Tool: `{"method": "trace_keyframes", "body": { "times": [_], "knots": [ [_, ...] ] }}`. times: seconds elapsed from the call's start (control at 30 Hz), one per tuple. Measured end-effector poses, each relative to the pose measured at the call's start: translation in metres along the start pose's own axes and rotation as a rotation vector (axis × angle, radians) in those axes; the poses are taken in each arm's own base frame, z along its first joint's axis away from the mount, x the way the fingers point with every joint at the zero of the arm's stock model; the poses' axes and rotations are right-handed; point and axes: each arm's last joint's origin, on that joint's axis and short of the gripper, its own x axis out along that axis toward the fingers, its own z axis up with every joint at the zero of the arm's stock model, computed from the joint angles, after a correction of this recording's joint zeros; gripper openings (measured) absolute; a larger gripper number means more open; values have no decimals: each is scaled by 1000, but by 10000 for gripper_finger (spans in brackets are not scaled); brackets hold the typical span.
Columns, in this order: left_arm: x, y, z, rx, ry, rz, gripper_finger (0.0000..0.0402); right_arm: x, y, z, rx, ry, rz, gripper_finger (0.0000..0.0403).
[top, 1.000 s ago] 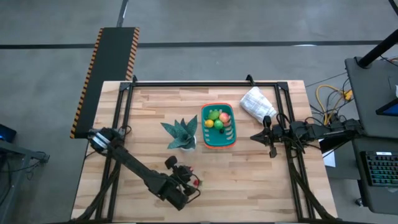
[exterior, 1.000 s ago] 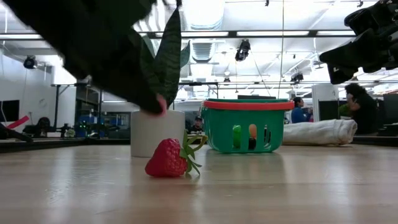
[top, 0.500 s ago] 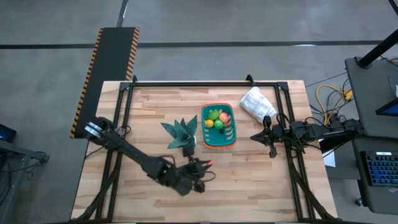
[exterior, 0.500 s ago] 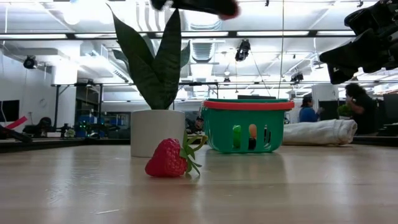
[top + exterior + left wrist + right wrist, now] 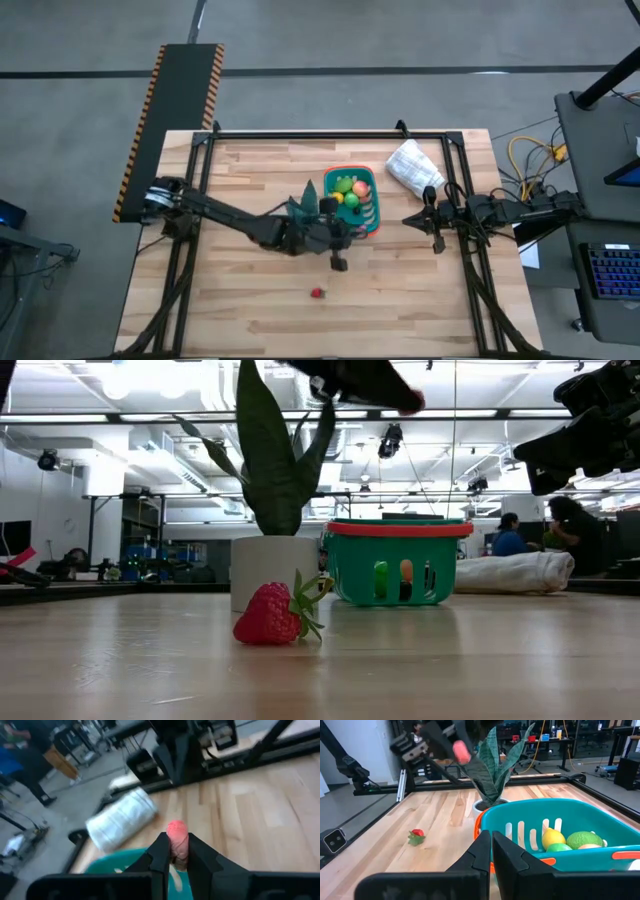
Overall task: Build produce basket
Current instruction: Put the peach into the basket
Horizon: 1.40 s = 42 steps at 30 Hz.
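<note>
One pink-red toy piece (image 5: pixel 177 836) sits clamped between the left gripper's (image 5: pixel 176 851) fingers beside the teal basket (image 5: pixel 352 203), seemingly for dropping in. The orange-banded basket sits mid-worktop (image 5: pixel 420 290) right of the potted plant (image 5: pixel 306 207), holding green and yellow produce (image 5: pixel 570 841). A strawberry (image 5: pixel 317 293) lies nearer; the right gripper (image 5: pixel 409 219) waits right, fingers together.

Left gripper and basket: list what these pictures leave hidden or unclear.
- Pink item pinched in the left gripper: blurred in the left wrist view; its kind cannot be told.
- Basket in that view: cut off by the gripper's body and the bottom edge.
- Produce in the basket, low view: only slivers show through the slots.
- Potted plant, high view: the left arm covers most of it.
</note>
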Motion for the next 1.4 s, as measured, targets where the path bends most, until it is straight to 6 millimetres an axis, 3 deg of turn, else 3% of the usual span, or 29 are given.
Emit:
{"method": "trace_keyframes", "body": {
  "times": [0.23, 0.37, 0.5, 0.63, 0.83, 0.97, 1.1, 1.4],
  "knots": [
    [-5, 9, 31, 110, -54, 6, 24, 0, 0, 0, 0, 0, 0, 9],
    [-6, 25, 51, 156, -53, 30, 25, 0, 0, 0, 0, 0, 0, 9],
    [-4, 57, 69, 190, -29, -6, 25, 0, 0, 0, 0, 0, 0, 9],
    [0, 105, 79, 127, 12, -82, 25, 0, 0, 0, 0, 0, 0, 9],
    [13, 172, 53, -45, 162, -123, 25, 0, 0, 0, 0, 0, 0, 9],
    [24, 194, 30, -73, 261, -96, 25, 0, 0, 0, 0, 0, 0, 9],
    [42, 196, 11, -96, 322, -126, 25, 0, 0, 0, 0, -1, 0, 9],
    [81, 180, -22, -80, 393, -234, 25, 0, 0, 0, 0, -1, 0, 9]
  ]
}}
